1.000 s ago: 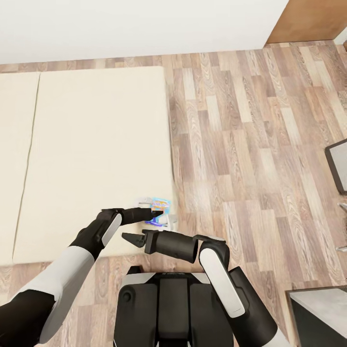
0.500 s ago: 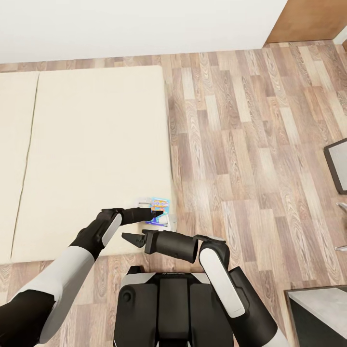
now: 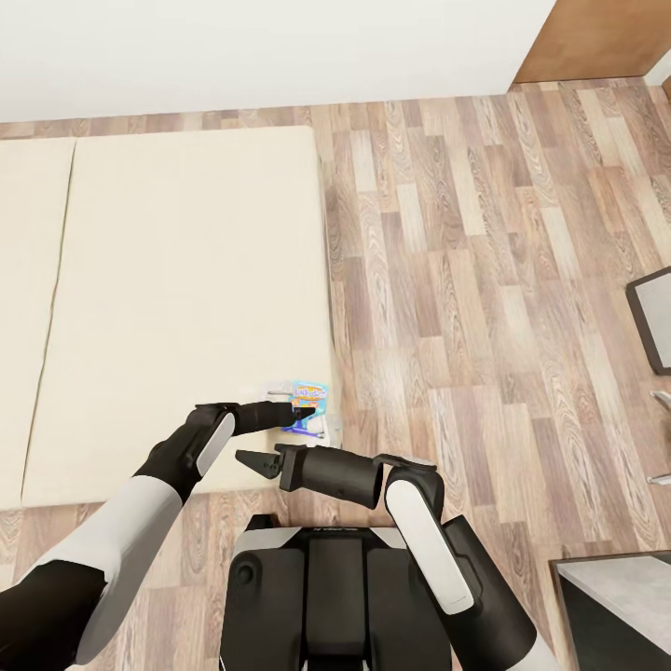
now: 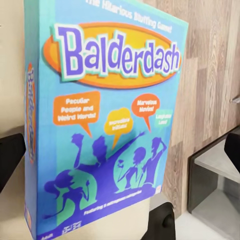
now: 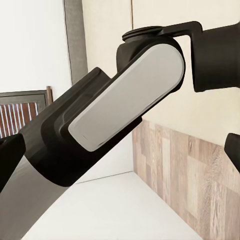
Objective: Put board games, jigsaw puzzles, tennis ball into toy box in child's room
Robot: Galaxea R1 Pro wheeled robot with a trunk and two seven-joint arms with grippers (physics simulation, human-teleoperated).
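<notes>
The left gripper (image 3: pixel 300 411) reaches over the near right corner of the bed (image 3: pixel 186 308), its fingers spread either side of the blue board game (image 3: pixel 306 403), which lies at the mattress edge just beside the wooden floor (image 3: pixel 485 280). In the left wrist view the board game (image 4: pixel 105 120) stands very close, lettered Balderdash, with one dark fingertip (image 4: pixel 11 157) at each border of the picture, well apart from each other; whether the pads touch the box I cannot tell. A white object pokes out from under the box on its floor side, too hidden to name.

The right gripper (image 3: pixel 256 459) hangs just in front of the bed's near edge, pointing toward the left arm, its two fingers parted and holding nothing. In the right wrist view, the left forearm (image 5: pixel 115 105) lies across the picture with the fingertips far apart.

Against the pictures of a second and half a second ago, both arms sit in the same poses. The box looks a touch nearer the mattress corner, though the whole view has crept slightly too, so the camera has moved.

At the far right a dark grey cabinet (image 3: pixel 615 596) shows.
</notes>
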